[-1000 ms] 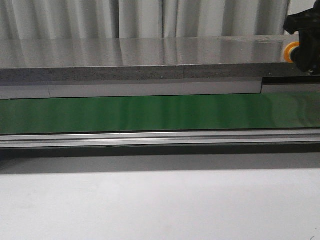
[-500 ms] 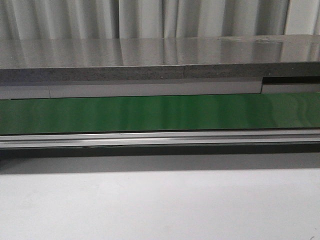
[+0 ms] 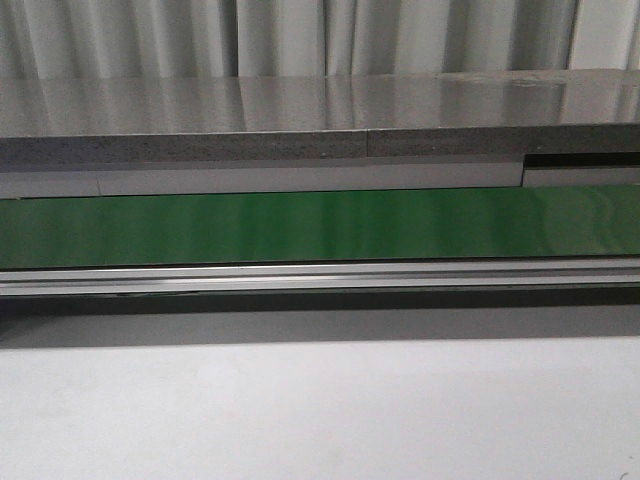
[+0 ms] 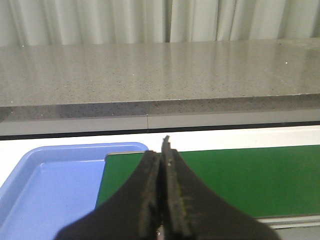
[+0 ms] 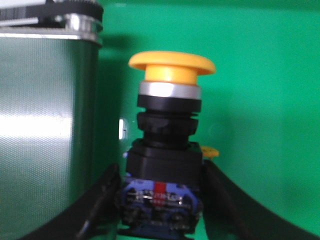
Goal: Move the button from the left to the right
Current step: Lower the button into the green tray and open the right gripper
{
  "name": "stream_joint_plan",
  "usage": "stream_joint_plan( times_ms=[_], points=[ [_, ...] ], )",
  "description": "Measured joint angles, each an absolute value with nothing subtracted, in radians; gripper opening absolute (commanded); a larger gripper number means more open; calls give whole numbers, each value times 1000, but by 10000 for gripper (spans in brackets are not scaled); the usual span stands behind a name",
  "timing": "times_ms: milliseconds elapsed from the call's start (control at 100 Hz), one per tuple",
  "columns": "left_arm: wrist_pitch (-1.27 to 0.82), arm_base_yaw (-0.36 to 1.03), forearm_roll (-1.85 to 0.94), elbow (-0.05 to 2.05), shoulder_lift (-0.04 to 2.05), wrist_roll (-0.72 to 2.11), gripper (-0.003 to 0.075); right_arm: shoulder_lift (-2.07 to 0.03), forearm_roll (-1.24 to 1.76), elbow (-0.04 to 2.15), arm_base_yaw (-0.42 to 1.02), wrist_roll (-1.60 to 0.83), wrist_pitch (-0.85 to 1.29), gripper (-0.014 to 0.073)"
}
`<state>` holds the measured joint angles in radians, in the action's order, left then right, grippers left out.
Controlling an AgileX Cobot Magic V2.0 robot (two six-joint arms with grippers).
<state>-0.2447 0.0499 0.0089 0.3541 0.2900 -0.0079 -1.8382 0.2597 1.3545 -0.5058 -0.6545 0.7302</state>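
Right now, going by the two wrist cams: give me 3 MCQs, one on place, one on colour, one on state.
1. What lies beside the green belt in the left wrist view?
A. blue tray
B. red bin
C. cardboard box

2. What colour is the push button's cap?
A. green
B. yellow-orange
C. white

3. What state is the left end effector in?
A. holding a button
B. wide open
C. shut on nothing

Answers:
1 A, a blue tray sits next to the green belt.
2 B, the push button in the right end effector has a yellow-orange cap.
3 C, the left end effector has its fingers pressed together, empty.
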Motion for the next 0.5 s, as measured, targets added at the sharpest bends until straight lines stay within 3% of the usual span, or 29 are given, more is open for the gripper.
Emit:
stream_joint_plan(
  times_ms=[500],
  points=[
    [-245, 50, 9, 354, 290, -8, -20, -1925, 226, 1355, -506, -663, 747, 194]
  ],
)
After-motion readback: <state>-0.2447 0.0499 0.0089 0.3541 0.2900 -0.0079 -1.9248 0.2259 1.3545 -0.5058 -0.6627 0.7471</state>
